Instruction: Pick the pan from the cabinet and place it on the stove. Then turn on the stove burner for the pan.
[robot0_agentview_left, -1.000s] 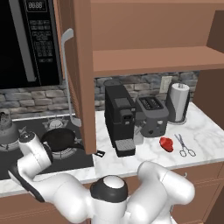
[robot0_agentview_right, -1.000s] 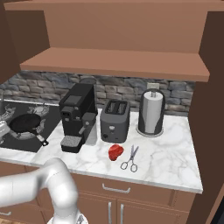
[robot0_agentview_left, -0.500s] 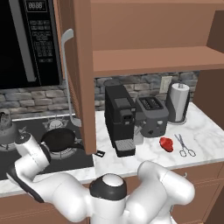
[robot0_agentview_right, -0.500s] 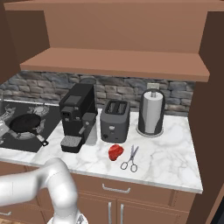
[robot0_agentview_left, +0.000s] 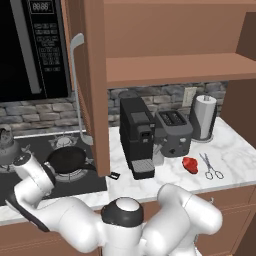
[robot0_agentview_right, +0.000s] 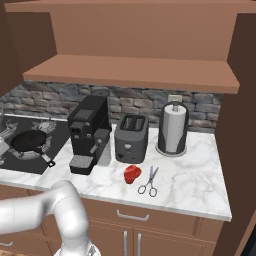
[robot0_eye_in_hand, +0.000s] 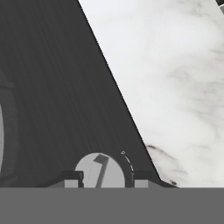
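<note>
Silver and round, a knob (robot0_eye_in_hand: 99, 170) sits at the bottom centre of the hand view, flanked on either side by the gripper's (robot0_eye_in_hand: 104, 178) two dark fingertips (robot0_eye_in_hand: 72, 178). The jaws stand a little apart with the knob between them; whether the pads actually press its sides I cannot tell, as the contact lies at the frame's lower edge. A dark pointer mark on the knob's face leans toward upper right, and a thin white arc curves off its right side.

The step in hand looks like turning on the burner. To do it well, I judge the fingers should close evenly on the knob's rim before any rotation, and the wrist should turn about the knob's own axis so the tips do not slide off sideways.

Beyond the knob, the stove (robot0_eye_in_hand: 57, 87) fills the left of the hand view as flat black glass, and white marbled counter (robot0_eye_in_hand: 175, 78) takes the upper right.

In the left base view the pan (robot0_agentview_left: 67, 159) rests on a burner grate at left of centre, handle toward the right; the right base view shows it at the left edge. Further back stand a black coffee machine (robot0_agentview_left: 136, 137), a toaster (robot0_agentview_left: 174, 132) and a paper-towel roll (robot0_agentview_left: 204, 117), with scissors (robot0_agentview_left: 212, 169) and a small red object (robot0_agentview_left: 190, 164) in front. Above, the cabinet (robot0_agentview_left: 95, 75) hangs open beside the microwave (robot0_agentview_left: 30, 50).
</note>
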